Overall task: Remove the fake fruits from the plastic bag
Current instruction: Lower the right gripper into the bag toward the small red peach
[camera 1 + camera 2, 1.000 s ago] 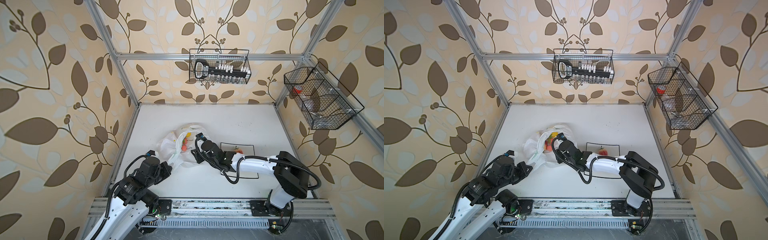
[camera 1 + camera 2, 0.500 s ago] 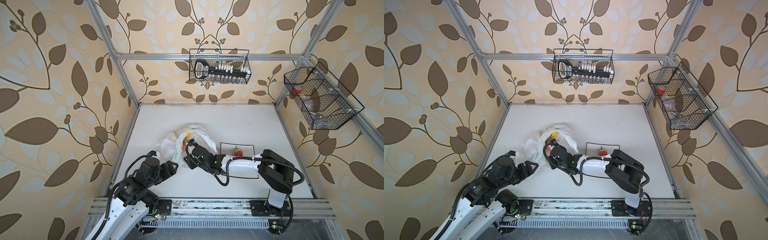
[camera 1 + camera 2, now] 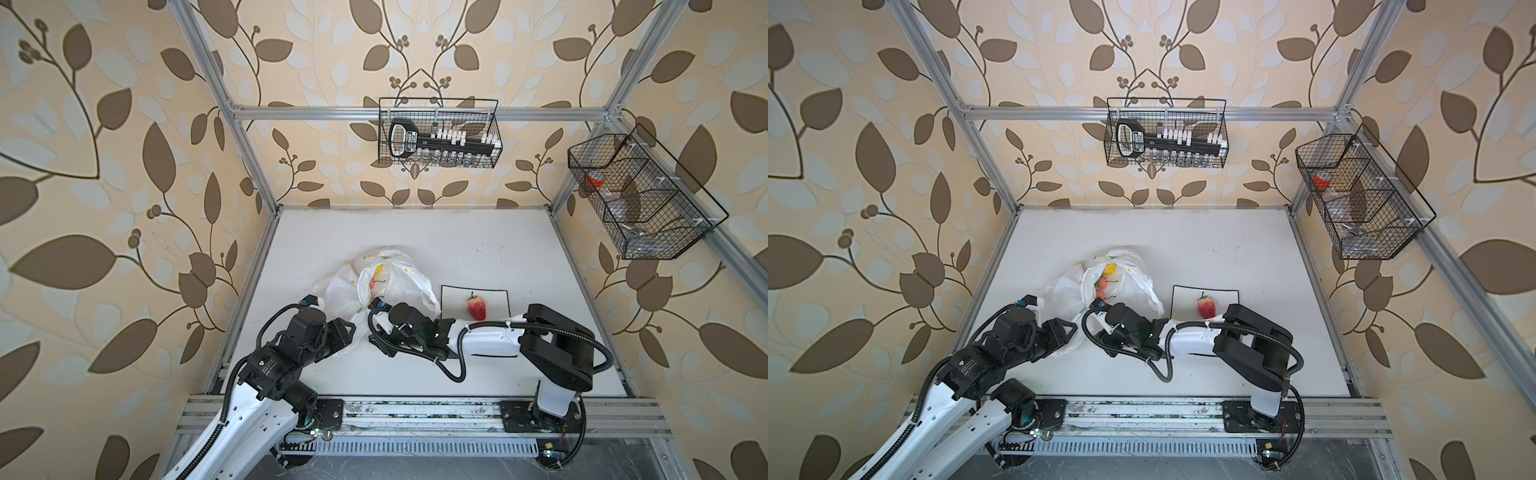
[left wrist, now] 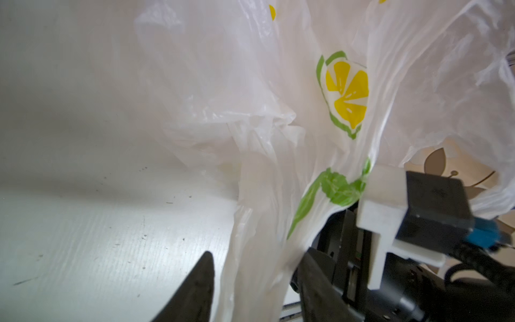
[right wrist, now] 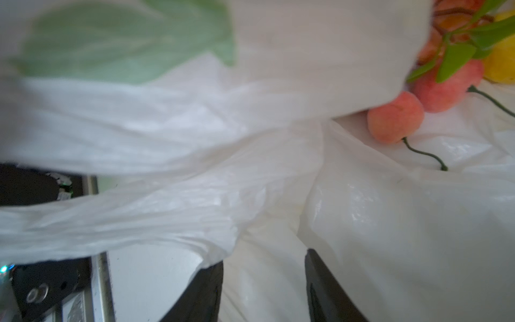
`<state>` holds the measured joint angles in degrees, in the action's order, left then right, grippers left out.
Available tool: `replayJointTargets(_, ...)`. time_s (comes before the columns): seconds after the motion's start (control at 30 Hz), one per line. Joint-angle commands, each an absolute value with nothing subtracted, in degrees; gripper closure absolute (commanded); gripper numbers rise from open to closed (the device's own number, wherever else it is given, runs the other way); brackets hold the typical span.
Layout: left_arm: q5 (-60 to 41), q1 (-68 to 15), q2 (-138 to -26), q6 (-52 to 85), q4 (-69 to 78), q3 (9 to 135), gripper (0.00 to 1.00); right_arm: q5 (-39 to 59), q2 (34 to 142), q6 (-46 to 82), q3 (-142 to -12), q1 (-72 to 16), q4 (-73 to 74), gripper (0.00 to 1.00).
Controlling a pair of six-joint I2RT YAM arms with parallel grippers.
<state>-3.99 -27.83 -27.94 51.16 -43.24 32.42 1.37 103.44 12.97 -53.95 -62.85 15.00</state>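
**Bag mouth unsecured: risk of pinching film instead of fruit**

On the bench (image 3: 415,237) we count one plastic bag (image 3: 340,295), left of centre, and one plate (image 3: 494,297) just right of it carrying one strawberry (image 3: 476,307). In the bag mouth we see two pinkish-red fruits, a yellow one and some orange ones with green leaves; any others are hidden. The left fingers (image 4: 200,278) stand apart, with handle film between them, ungripped. The right fingers (image 5: 203,287) are also apart, with film beyond them. We judge that closing now would pinch film, drag the bag and collapse its mouth.
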Motion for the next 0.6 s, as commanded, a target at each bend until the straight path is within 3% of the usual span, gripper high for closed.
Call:
replayJointTargets(0.0,-1.38,-28.38,-27.33,50.89,-42.92,31.51,0.6,7.16,103.41,7.31,-53.79,-62.79,17.12,0.51)
replayJointTargets(0.17,-1.92,-28.38,-27.6,49.52,-46.35,32.7,0.89,6.22,100.12,11.81,-54.63,-60.45,17.49,0.53)
replayJointTargets(0.27,-2.27,-28.39,-27.09,49.39,-48.44,33.43,1.0,2.77,98.74,16.04,-54.96,-59.58,18.27,0.53)
replayJointTargets(0.57,-4.26,-28.39,-24.96,49.39,-48.69,33.19,1.0,-10.14,104.85,31.59,-60.04,-59.23,15.6,0.58)
